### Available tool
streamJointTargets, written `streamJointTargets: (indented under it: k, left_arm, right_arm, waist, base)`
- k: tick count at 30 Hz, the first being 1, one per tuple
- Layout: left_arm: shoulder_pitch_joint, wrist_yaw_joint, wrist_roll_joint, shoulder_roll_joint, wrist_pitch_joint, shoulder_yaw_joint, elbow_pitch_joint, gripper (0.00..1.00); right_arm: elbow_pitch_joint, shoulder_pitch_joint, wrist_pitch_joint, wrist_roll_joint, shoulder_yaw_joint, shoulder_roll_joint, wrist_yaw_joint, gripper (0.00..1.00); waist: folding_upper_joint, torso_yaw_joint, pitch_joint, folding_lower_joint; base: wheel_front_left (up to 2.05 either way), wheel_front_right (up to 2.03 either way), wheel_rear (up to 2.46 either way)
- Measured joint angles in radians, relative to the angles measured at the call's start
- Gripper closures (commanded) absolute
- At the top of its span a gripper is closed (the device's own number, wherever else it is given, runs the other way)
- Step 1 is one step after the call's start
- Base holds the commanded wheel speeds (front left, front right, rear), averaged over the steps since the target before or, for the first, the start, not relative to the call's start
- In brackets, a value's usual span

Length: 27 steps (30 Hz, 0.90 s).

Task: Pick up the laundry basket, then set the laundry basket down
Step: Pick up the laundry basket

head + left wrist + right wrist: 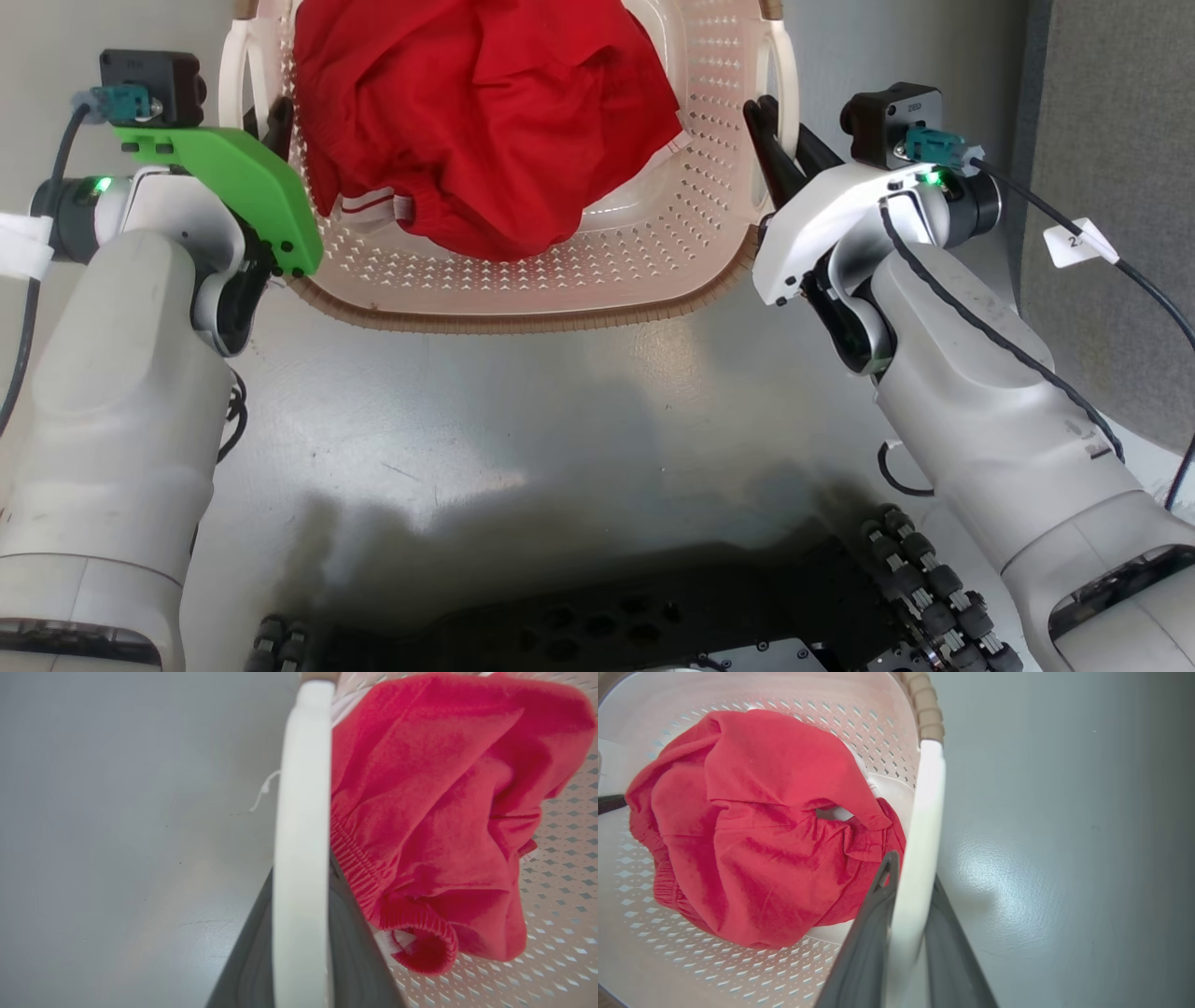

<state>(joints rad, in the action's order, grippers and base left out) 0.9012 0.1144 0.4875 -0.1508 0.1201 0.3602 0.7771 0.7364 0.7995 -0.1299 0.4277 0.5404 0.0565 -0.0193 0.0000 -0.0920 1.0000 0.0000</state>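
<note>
The laundry basket [607, 266] is cream-white with perforated walls and a brown woven-look rim, and sits top centre in the head view. A crumpled red garment [485, 112] lies inside it. My left gripper [273, 121] is shut on the left white loop handle [301, 835], which runs between its dark fingers [252, 961]. My right gripper [775, 131] is shut on the right loop handle [920, 849], with one dark finger [873, 924] inside the basket beside the red garment [761, 826]. I cannot tell whether the basket is off the floor.
Smooth grey floor [560, 420] surrounds the basket. My black wheeled base [653, 616] with rollers lies along the bottom edge. A grey panel [1111, 187] stands at the far right, near a tagged cable [1078, 241] from my right wrist.
</note>
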Motion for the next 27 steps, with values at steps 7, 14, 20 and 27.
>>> streamJointTargets:
  k: [7, 14, 20, 27]
  left_arm:
    - [0.003, 0.007, 0.002, 0.008, -0.033, 0.003, 0.06, 1.0]
    - [0.005, 0.009, 0.023, 0.013, -0.043, 0.006, 0.122, 1.0]
    - [0.005, 0.01, 0.038, 0.023, -0.061, 0.021, 0.17, 1.0]
    - [0.005, 0.01, 0.047, 0.04, -0.074, 0.029, 0.215, 1.0]
  right_arm:
    - [0.04, 0.018, -0.011, 0.025, 0.027, -0.003, 0.0, 1.0]
    - [0.075, 0.036, -0.016, 0.054, 0.061, -0.008, 0.002, 1.0]
    - [0.117, 0.038, -0.025, 0.08, 0.084, -0.011, 0.009, 1.0]
    - [0.157, 0.038, -0.027, 0.113, 0.099, -0.013, 0.01, 1.0]
  waist:
    - [0.0, 0.001, -0.017, 0.0]
    - [0.0, 0.002, -0.042, 0.0]
    - [0.0, 0.002, -0.078, 0.0]
    - [0.0, 0.002, -0.12, 0.0]
  base:
    - [0.0, 0.0, 0.0]
    - [0.0, 0.0, 0.0]
    - [0.0, 0.0, 0.0]
    - [0.0, 0.0, 0.0]
